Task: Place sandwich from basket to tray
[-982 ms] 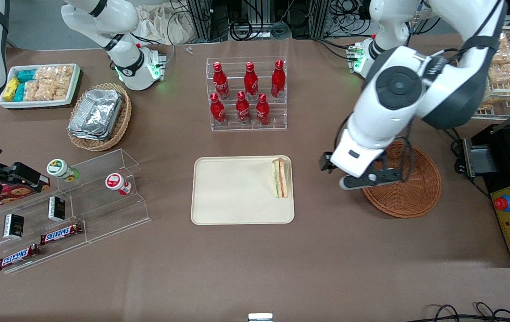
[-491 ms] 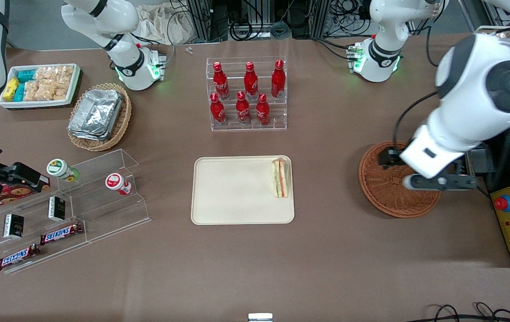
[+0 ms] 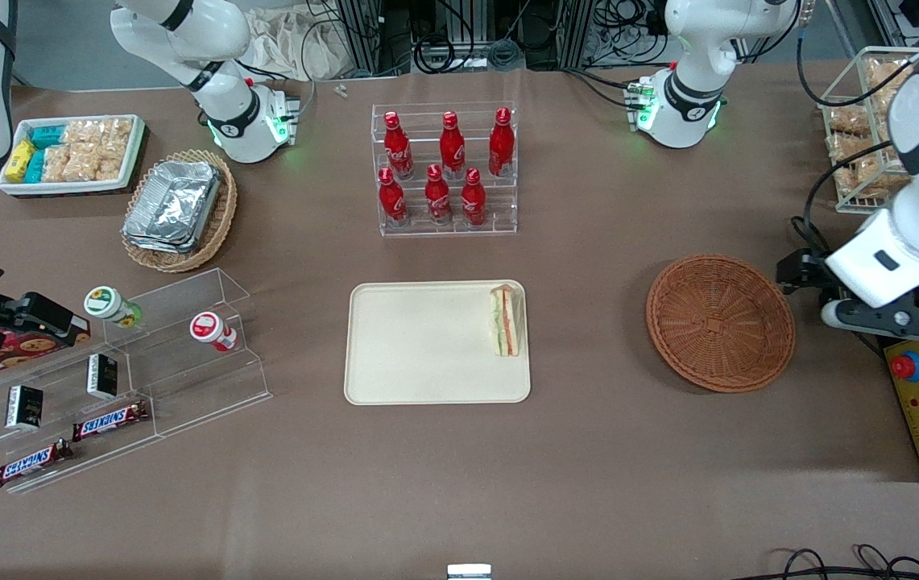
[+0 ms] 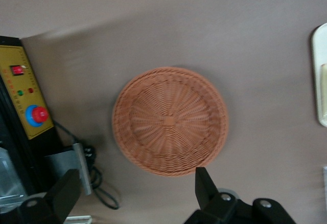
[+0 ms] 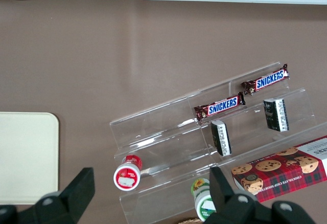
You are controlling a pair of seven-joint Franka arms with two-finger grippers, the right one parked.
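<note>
Sandwich (image 3: 506, 321) sits on tray (image 3: 435, 342) rim edge, could slip off if bumped; basket (image 3: 720, 322) bare; gripper (image 3: 870, 316) beside basket, jaws wide, holding nothing

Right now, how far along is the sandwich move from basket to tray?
Done, by the look of it: the sandwich lies on the tray, just inside the edge nearest the basket, which holds nothing. Nothing in hand: the gripper is open, up above the table just past the basket's rim. Nothing visible left.
</note>
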